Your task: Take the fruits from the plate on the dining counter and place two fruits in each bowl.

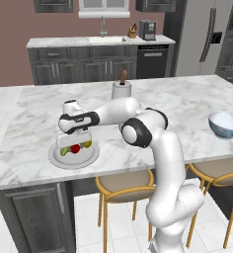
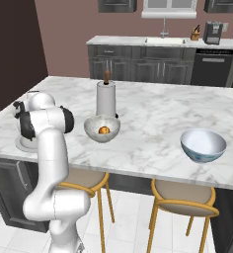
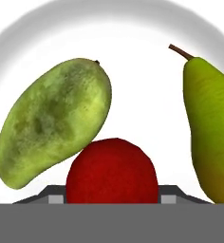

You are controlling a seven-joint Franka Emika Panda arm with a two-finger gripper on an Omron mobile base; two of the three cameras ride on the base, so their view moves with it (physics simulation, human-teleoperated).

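My gripper (image 1: 75,143) is down over the plate (image 1: 54,157), which sits near the front edge of the dining counter (image 1: 187,101), left end in the left base view.

Hand view: round red fruit (image 3: 112,171) sits at 6 o'clock, right between my two fingertips (image 3: 56,196), jaws drawn in against its sides, pinching it. Elongated green fruit (image 3: 52,121) lies at 9 o'clock, tilted, its lower flank touching the red one's upper left. Yellow-green fruit (image 3: 210,128), pear-shaped w/ brown stem, stands at 3 o'clock, just beside the red one; can't tell if touching. All three on the plate's pale floor.

Left base view: same three seen as small blobs under my hand; red in the middle, green toward 8 o'clock, yellow-green toward 3 o'clock.

Right base view: speckled pale bowl (image 2: 102,129) near counter centre, just in front of the paper towel roll (image 2: 106,99). Orange-brown fruit (image 2: 104,130) lies inside it. White bowl w/ blue outside (image 2: 203,145) sits well apart, toward 3 o'clock, near the front edge. Two stools (image 2: 185,205) under the counter front.
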